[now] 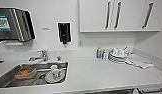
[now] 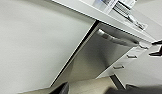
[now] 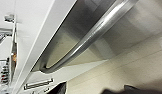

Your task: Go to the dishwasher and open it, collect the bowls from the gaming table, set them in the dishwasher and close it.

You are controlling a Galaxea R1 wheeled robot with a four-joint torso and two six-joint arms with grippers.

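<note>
The dishwasher is a brushed steel front under the white counter, with a horizontal bar handle near its top edge. A thin dark seam runs down one side of the door, which stands upright. In the right wrist view the handle is large and close, with my right gripper open just short of it. From the left wrist view, the right gripper is two dark prongs apart beside the handle's end. My left gripper is open, away from the door. The bowls and the gaming table are out of view.
A white countertop holds a steel sink with dishes and a cup, a tap, a stack of white plates, small bottles and cloths. White drawers flank the dishwasher. Wall cupboards hang above.
</note>
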